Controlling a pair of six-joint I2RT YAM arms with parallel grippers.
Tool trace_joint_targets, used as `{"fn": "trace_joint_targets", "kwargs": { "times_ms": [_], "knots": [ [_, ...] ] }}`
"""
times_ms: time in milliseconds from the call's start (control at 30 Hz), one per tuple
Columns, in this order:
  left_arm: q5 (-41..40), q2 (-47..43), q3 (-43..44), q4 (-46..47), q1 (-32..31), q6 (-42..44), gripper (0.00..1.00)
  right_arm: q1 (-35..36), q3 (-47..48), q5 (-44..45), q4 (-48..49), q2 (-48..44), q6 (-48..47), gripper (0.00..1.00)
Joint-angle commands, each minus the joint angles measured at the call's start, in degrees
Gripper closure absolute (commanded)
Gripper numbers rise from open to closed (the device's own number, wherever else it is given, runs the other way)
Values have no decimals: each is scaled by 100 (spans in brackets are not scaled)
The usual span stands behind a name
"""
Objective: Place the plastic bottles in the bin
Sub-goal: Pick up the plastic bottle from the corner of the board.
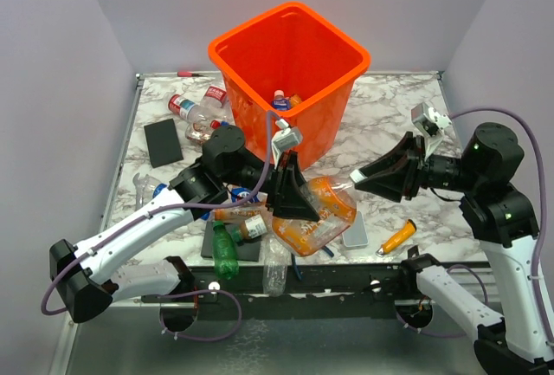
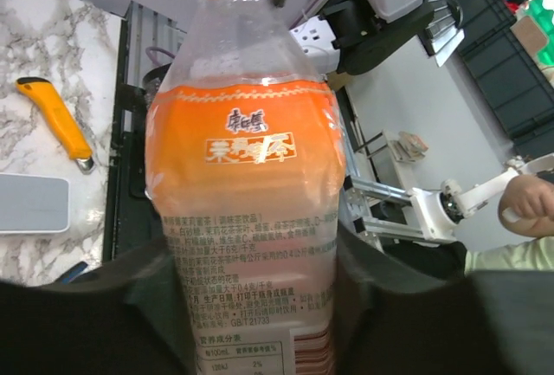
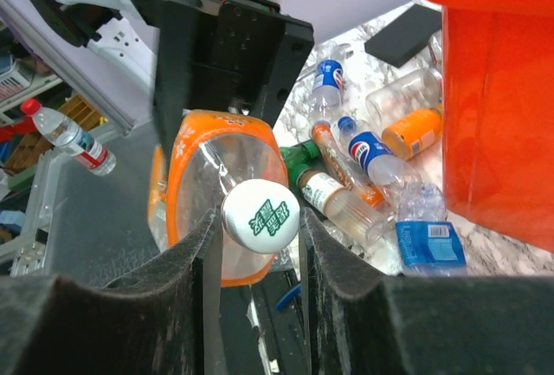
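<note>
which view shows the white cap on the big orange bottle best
Right wrist: the white cap faces the lens head on, with its green print visible. Left wrist catches only its lower part, cropped at the top edge. In top external I cannot make it out.

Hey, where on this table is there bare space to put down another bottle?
Bare marble right of the bin, bounded by the far edge and the right gripper, is free; a smaller patch lies right of the orange-handled tool. Crowded: the bottles left of the bin, and the pile at the front under the left gripper.
</note>
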Motion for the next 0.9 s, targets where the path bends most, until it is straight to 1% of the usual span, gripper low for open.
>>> {"fn": "trace_joint_targets", "kwargs": {
  "times_ms": [0,33,67,100,167,200,233,300,367,433,467,567,633,667,733,800,867],
  "knots": [
    [171,-22,137,228,-71,196,64,65,248,-36,240,90,-26,100],
    [108,-31,171,228,-68,214,70,74,280,-45,249,108,-3,95],
    [31,-52,211,227,-68,246,76,84,313,-40,265,128,42,81],
    [-58,-78,250,226,-67,273,82,86,351,-34,263,133,94,59],
    [-307,-138,348,241,-67,306,88,86,423,25,335,96,281,27],
    [-450,-173,402,268,-66,308,89,81,439,80,403,35,382,5],
    [-589,-212,461,309,-71,296,90,85,434,246,476,-71,478,1],
    [-927,-302,545,501,-60,229,90,86,341,772,681,-365,679,1],
    [-1422,-454,525,885,-66,128,90,86,-9,1341,1167,-820,1035,0],
    [-2054,-672,321,1590,-67,-113,90,86,-552,1813,1785,-1435,1514,0],
    [-2440,-786,149,2033,-64,-212,90,86,-841,1915,2138,-1664,1755,0],
    [-3570,-1077,-456,3348,-68,-490,90,86,-1727,1836,3380,-2062,2660,0],
    [-4192,-1123,-772,4013,-68,-605,91,85,-2092,1626,4101,-2003,3216,0],
    [-4393,-1072,-832,4204,-67,-667,92,86,-2215,1517,4463,-1909,3477,0],
    [-4494,-868,-799,4403,-68,-796,95,86,-2357,1426,5024,-1717,3821,0],
    [-4310,-596,-650,4570,-76,-960,96,81,-2464,1402,5630,-1512,4113,0],
    [-4103,-317,-475,4769,-86,-1247,96,86,-2345,1355,5925,-1215,4193,0]
  ]
}}
